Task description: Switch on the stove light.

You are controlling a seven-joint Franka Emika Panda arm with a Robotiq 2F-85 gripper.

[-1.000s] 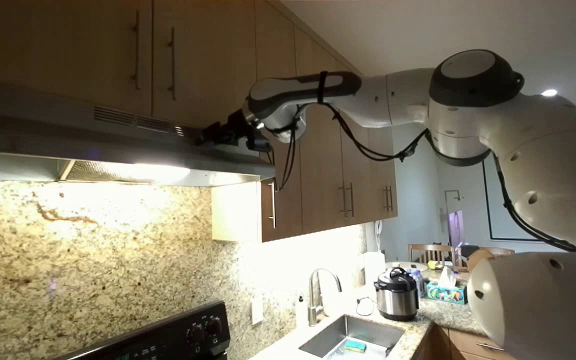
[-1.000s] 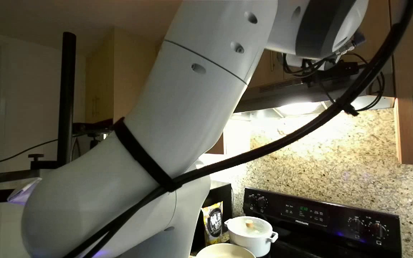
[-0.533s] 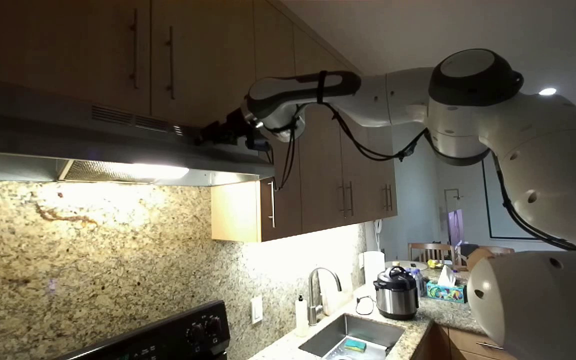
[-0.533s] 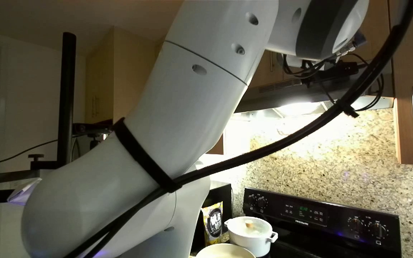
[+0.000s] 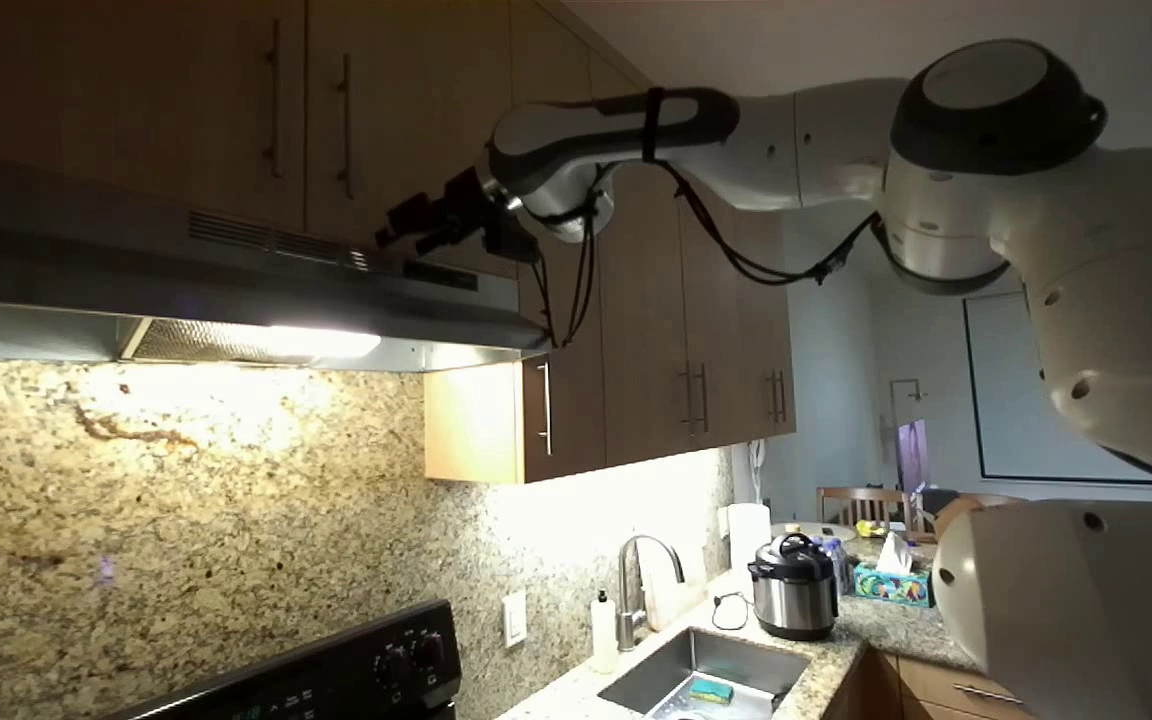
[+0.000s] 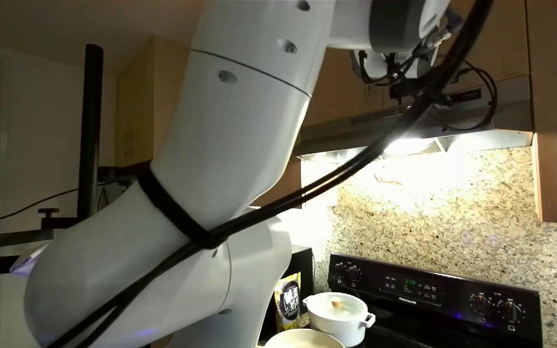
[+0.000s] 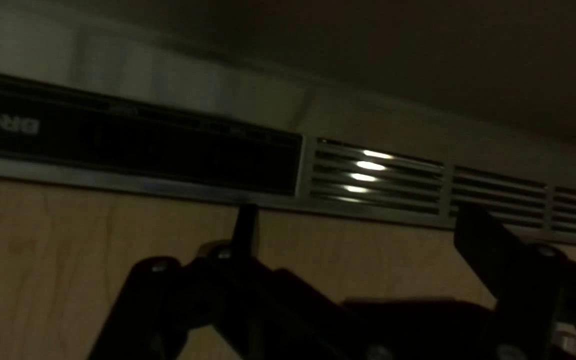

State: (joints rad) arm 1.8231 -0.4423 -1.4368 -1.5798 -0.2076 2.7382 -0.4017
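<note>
– Where's the stove light (image 5: pixel 331 343)?
– Under the range hood (image 5: pixel 136 275) above the black stove (image 6: pixel 452 291), lit in both exterior views and shining on the speckled backsplash (image 5: pixel 236 520).
– And the gripper (image 7: pixel 358 212)?
– By the hood's upper front, before a wooden cabinet door (image 5: pixel 416 100), its 2 fingers spread wide.
– Is it touching the dark control panel (image 7: pixel 168 150)?
– I can't tell. In the dim wrist view, 1 fingertip shows near the panel's edge and the other in front of the slotted vent (image 7: pixel 408 177).

The white robot arm (image 5: pixel 946 200) is raised and bent; the black gripper (image 7: pixel 358 212) is tilted slightly downward, its two fingers (image 7: pixel 485 250) spread wide apart.
</note>
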